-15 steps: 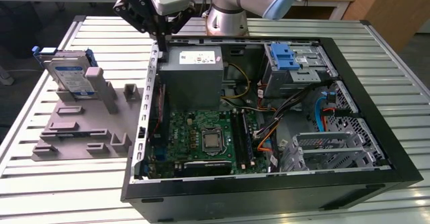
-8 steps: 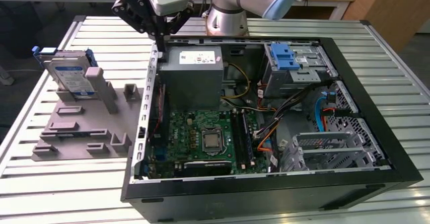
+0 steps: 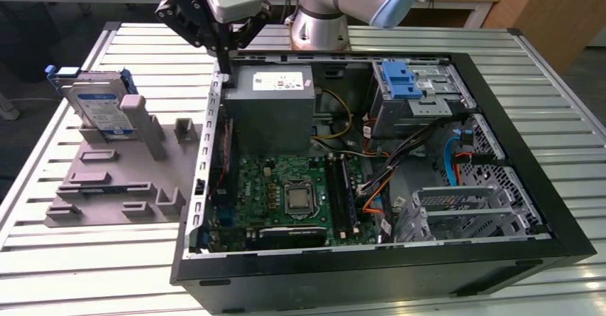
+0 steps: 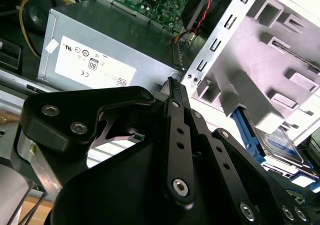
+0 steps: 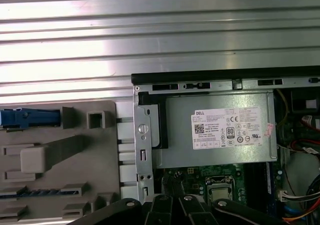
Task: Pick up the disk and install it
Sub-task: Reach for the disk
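Observation:
The disk point(image 3: 101, 107), silver-grey with a blue-and-white label and a blue frame, stands on edge in a grey holder point(image 3: 113, 181) on the exterior view's left, beside the open computer case point(image 3: 379, 259). The second wrist view shows the disk point(image 4: 281, 141) behind the holder's ribs, and its blue edge point(image 5: 30, 118) appears in the first wrist view. My gripper point(image 3: 226, 62) hangs above the case's rear wall near the power supply, to the right of the disk and apart from it. Its fingers point(image 4: 173, 85) are shut together with nothing between them.
Inside the case are a grey power supply box point(image 3: 274, 110), a green motherboard point(image 3: 284, 195), a drive bay with a blue latch point(image 3: 402, 82), a metal drive cage point(image 3: 464, 209) and loose cables. The case and holder rest on a slatted metal table point(image 3: 85, 266).

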{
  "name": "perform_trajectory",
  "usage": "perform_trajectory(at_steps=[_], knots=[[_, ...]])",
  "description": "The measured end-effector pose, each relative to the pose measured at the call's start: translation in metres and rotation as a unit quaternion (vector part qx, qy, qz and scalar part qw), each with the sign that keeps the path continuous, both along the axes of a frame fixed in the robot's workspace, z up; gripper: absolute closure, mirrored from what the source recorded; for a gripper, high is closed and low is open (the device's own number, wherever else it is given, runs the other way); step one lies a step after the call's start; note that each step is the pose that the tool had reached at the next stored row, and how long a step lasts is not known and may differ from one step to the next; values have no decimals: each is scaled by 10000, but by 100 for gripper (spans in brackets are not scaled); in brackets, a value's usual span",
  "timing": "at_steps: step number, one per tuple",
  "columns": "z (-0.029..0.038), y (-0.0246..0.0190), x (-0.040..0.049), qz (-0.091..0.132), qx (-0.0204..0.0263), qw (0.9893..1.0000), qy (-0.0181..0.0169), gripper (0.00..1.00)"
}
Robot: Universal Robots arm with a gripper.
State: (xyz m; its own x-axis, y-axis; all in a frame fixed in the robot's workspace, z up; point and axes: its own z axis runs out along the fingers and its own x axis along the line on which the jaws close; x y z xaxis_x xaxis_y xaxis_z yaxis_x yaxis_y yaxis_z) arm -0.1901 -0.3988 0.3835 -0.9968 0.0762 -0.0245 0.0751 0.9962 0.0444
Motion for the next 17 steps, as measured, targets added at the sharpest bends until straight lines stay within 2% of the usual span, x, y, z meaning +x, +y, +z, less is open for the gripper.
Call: perform_trajectory(at_steps=[17], knots=[[-19, 0, -60, 0, 0, 10000, 0, 89]])
